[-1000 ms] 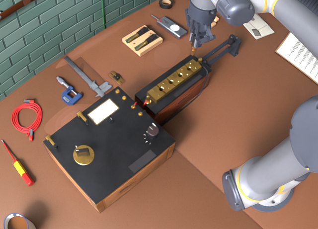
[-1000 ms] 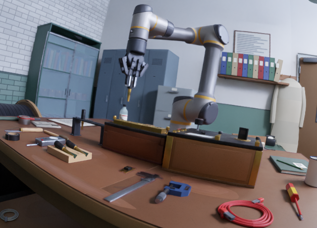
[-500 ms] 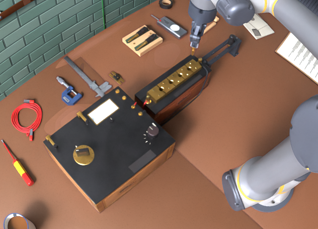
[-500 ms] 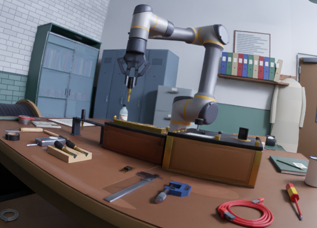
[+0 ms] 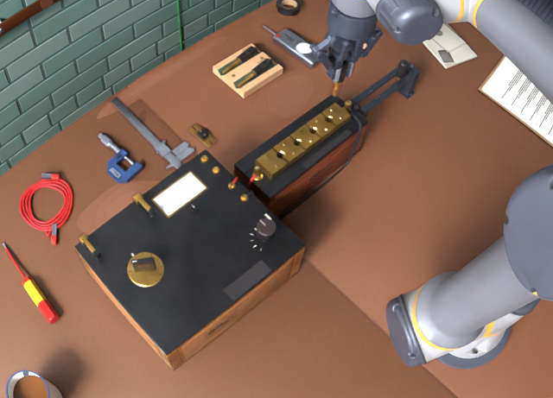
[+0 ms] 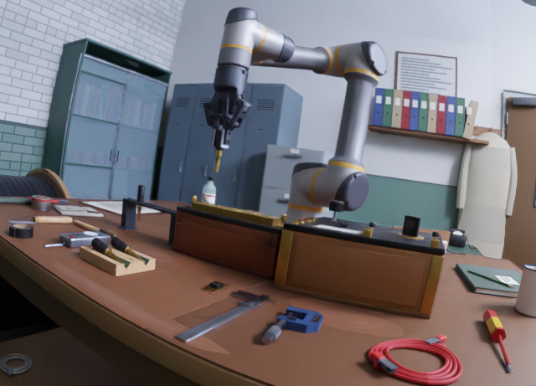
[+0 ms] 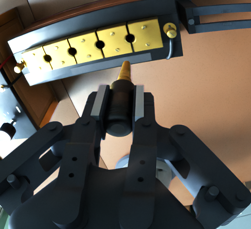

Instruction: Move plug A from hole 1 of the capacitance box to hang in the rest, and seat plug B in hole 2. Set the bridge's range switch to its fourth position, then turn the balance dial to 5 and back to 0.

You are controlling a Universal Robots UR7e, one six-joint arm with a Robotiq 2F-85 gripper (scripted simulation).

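My gripper (image 7: 120,91) (image 5: 338,75) (image 6: 219,145) hangs high above the far end of the capacitance box (image 5: 303,151) (image 6: 227,235). Its two finger pads clamp the dark handle of a plug (image 7: 120,103), whose brass tip (image 7: 124,71) (image 5: 335,89) (image 6: 218,160) points down. The box's brass strip (image 7: 92,44) shows several holes, all empty. The rest (image 5: 386,84) (image 6: 134,211) is a dark two-rail bracket off the box's far end. Two more plugs lie in a wooden tray (image 5: 248,69) (image 6: 116,254). The bridge (image 5: 187,251) (image 6: 359,261) carries the range switch (image 5: 266,228) and the brass balance dial (image 5: 145,266).
The rest's post (image 5: 405,70) stands just right of my gripper. A remote-like device (image 5: 295,46) and a tape roll (image 5: 288,5) lie behind it. Calipers (image 5: 149,133), a micrometer (image 5: 118,160), a red cable (image 5: 46,203) and a screwdriver (image 5: 31,289) lie to the left.
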